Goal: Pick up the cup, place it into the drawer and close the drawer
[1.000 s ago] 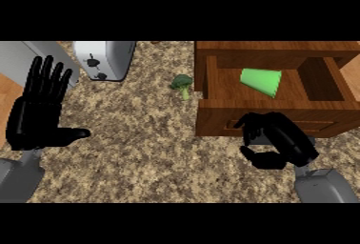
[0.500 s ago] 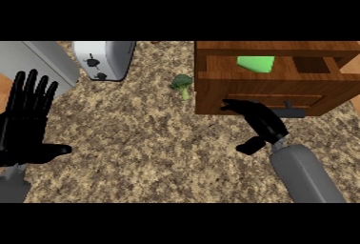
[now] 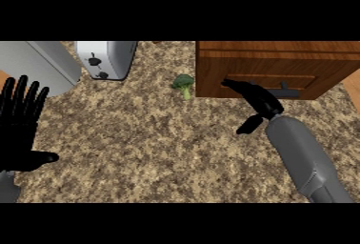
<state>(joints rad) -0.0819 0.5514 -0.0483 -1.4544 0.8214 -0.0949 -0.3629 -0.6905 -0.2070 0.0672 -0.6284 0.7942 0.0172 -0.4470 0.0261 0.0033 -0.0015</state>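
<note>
The cup does not show anywhere in the head view; with the drawer (image 3: 271, 78) pushed in flush with its wooden cabinet (image 3: 281, 52), my judgement is that the cup lies shut inside it, though that cannot be checked from here. A cup of that sort would likely be light and stiff, with a smooth wall that could slip, and best taken around its side; none of that is called for now. The drawer itself is stiff wood, and its flat front takes a push well anywhere near the dark handle (image 3: 285, 89).

The right robot hand (image 3: 255, 97) reaches up from the lower right with fingers stretched out straight, their tips against the drawer front just left of the handle, the thumb hanging down toward the surface (image 3: 162, 143). It holds nothing. The left robot hand (image 3: 21, 128) rests at the left edge, fingers up and spread, also holding nothing.

Counted: one drawer, one cabinet, one handle, two robot hands. On the speckled surface there is one small piece of broccoli (image 3: 184, 85) just left of the cabinet, one toaster (image 3: 105, 58) at the top left, and one grey appliance (image 3: 38, 64) beside it.
</note>
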